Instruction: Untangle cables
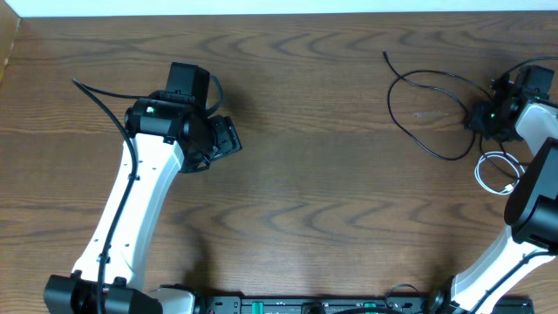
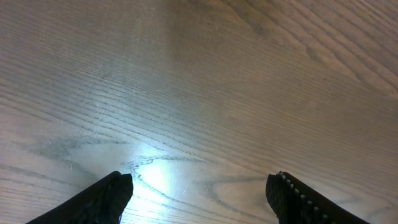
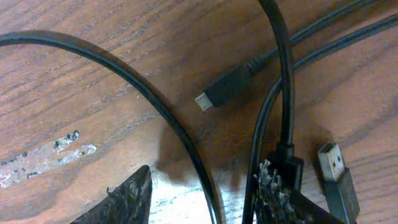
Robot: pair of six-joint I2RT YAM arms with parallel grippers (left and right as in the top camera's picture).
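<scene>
arms (image 1: 131,196) white | joints (image 1: 161,120) black | LEDs (image 1: 150,110) green | left hand (image 2: 199,193) black

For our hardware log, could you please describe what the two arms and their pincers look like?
The left arm and the right arm have rounded white link shells with black joints. A thin black cable runs along the left one, and a small green light glows at each wrist. The left pincer and the right pincer have black fingers with rough, toothed edges.
</scene>
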